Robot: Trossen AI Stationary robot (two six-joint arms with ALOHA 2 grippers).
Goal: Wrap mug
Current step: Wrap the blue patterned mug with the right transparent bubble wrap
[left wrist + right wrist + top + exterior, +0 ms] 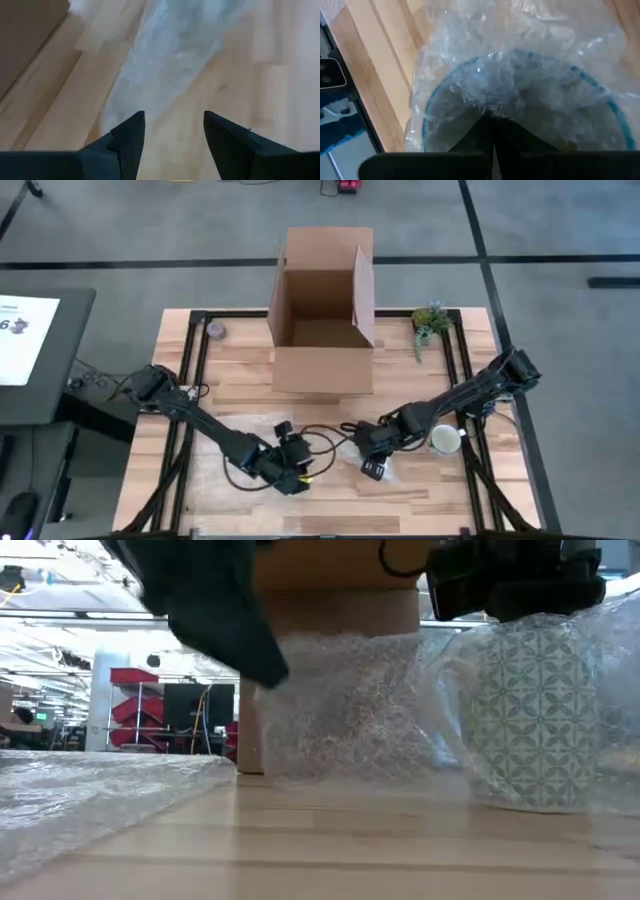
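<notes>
My right gripper (492, 145) is clenched on bubble wrap (520, 60), pressing it into the mug (530, 715) at the table's (330, 500) front right. Left gripper (172, 132) hangs released over the wrap's flat part, front centre.

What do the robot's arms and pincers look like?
Both arms are dark, nearly black, built from long thin jointed segments. Black cables loop near the left pincer and the right pincer, with a small yellow spot on the left one. Each pincer has two dark, flat fingers tapering to pointed tips.
</notes>
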